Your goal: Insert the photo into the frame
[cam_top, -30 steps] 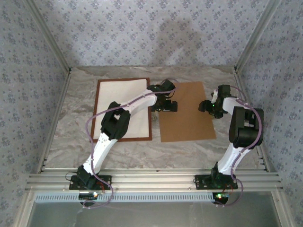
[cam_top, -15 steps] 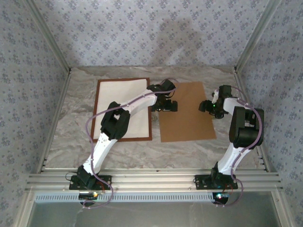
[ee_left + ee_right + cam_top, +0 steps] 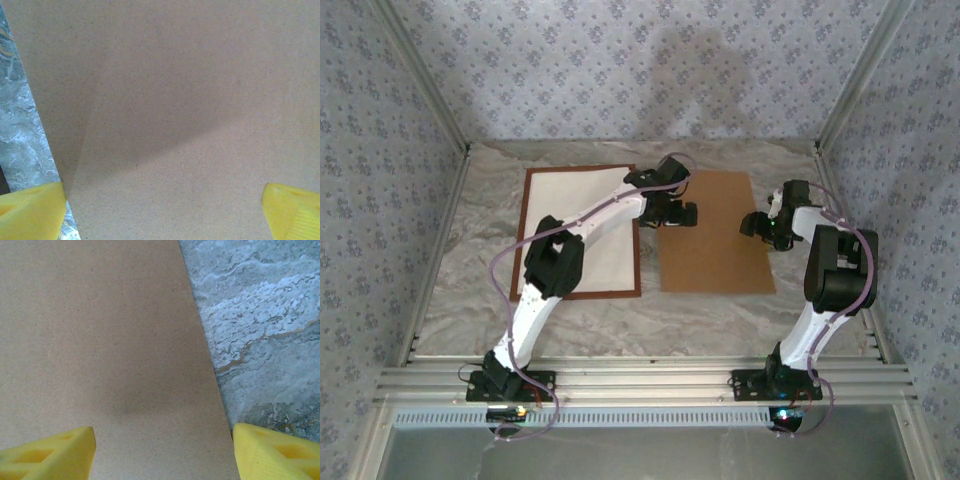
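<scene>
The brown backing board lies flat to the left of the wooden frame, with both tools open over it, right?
Not quite. In the top external view the backing board lies to the right of the frame, not the left. Nor does it lie flat: its left side is raised off the table, with the left tool and right tool open over it.

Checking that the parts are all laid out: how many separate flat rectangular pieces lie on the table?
2: the frame, cream-faced, left of centre; the brown backing board just right of it. Others may lie hidden beneath.
</scene>
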